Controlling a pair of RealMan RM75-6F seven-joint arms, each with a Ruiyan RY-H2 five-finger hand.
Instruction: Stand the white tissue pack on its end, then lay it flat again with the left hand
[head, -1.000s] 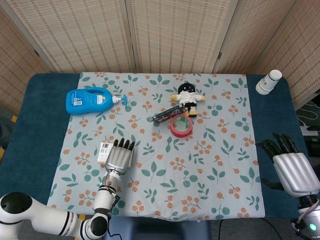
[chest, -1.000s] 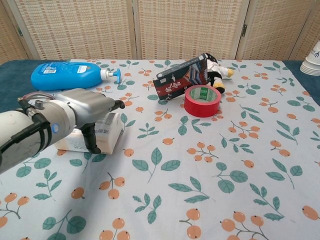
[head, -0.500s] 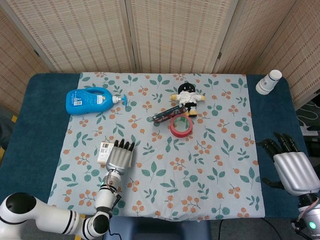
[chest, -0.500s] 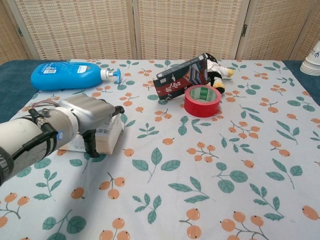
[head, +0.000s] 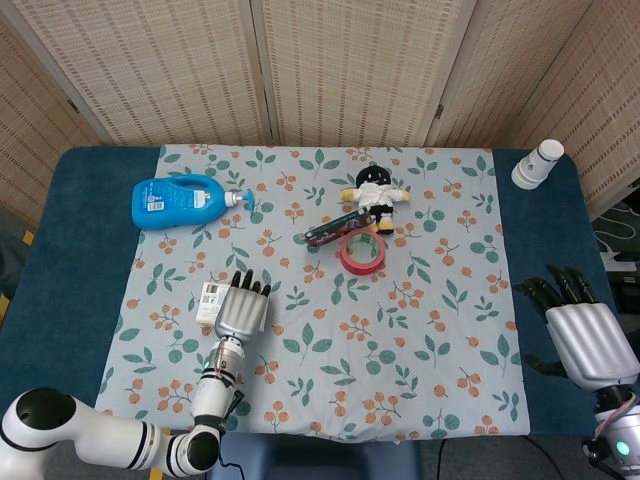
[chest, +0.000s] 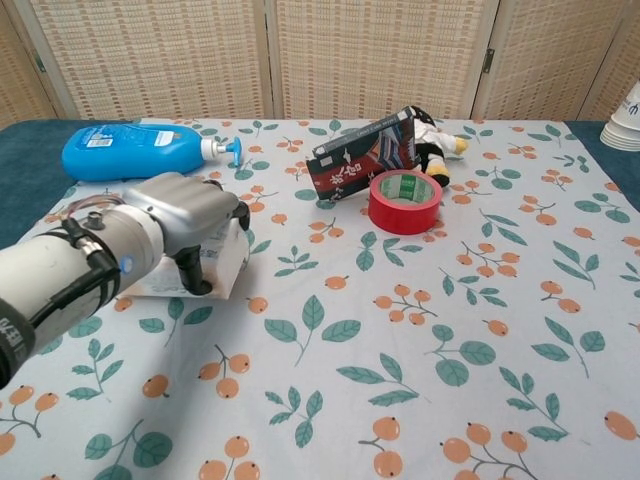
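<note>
Gripping the pack (chest: 215, 268) on the table (head: 70, 250), left hand (chest: 185, 215) with fingers (head: 247, 287) draped over it; right hand (head: 583, 335) idle, fingers spread, holding nothing.

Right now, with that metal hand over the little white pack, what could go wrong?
The left hand covers the white tissue pack from above, thumb down its near side. The soft pack might slip or squash as it is tipped. It might also topple instead of standing on its end. The blue bottle lies close behind, so a wide swing could nudge it.
</note>
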